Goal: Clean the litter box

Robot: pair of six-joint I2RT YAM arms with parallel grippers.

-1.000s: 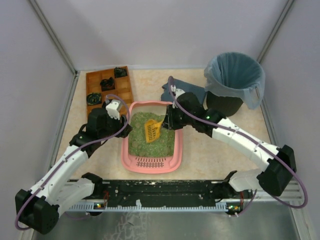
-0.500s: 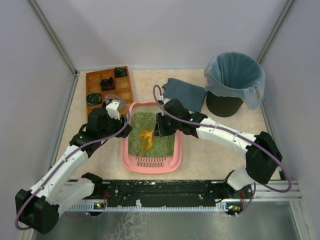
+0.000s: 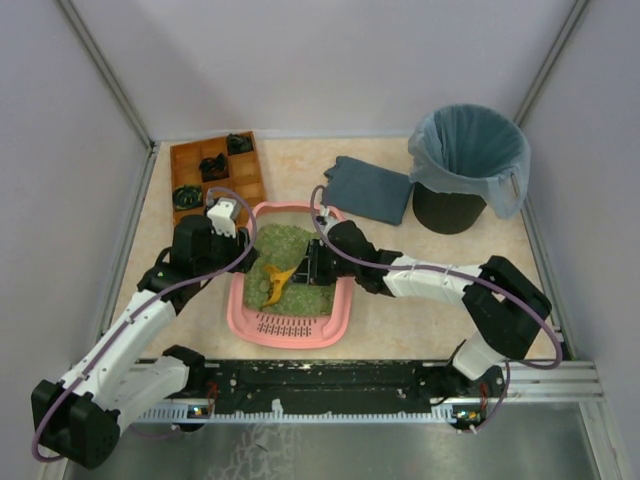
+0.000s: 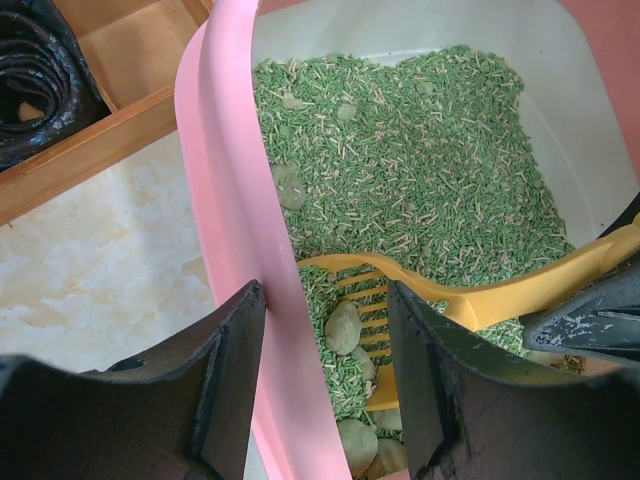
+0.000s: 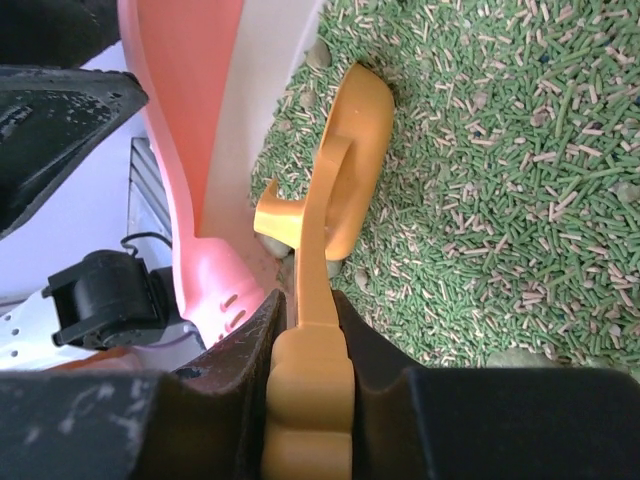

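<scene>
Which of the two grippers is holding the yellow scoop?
The right gripper: it is shut on the yellow scoop. The left gripper only straddles the litter box wall.

Table [image 3: 400, 325], beige marbled top. Carries: wooden compartment tray [image 3: 190, 158], upper left; pink litter box [image 3: 292, 325], centre; folded grey-blue cloth [image 3: 370, 190], upper centre; black bin [image 3: 447, 213] with blue-grey bag, upper right, just beside the cloth.

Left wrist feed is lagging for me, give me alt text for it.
The left gripper has its jaws open astride the pink litter box wall. Inside, a yellow scoop lies in green litter holding grey clumps; a wooden tray sits outside, top left.
</scene>
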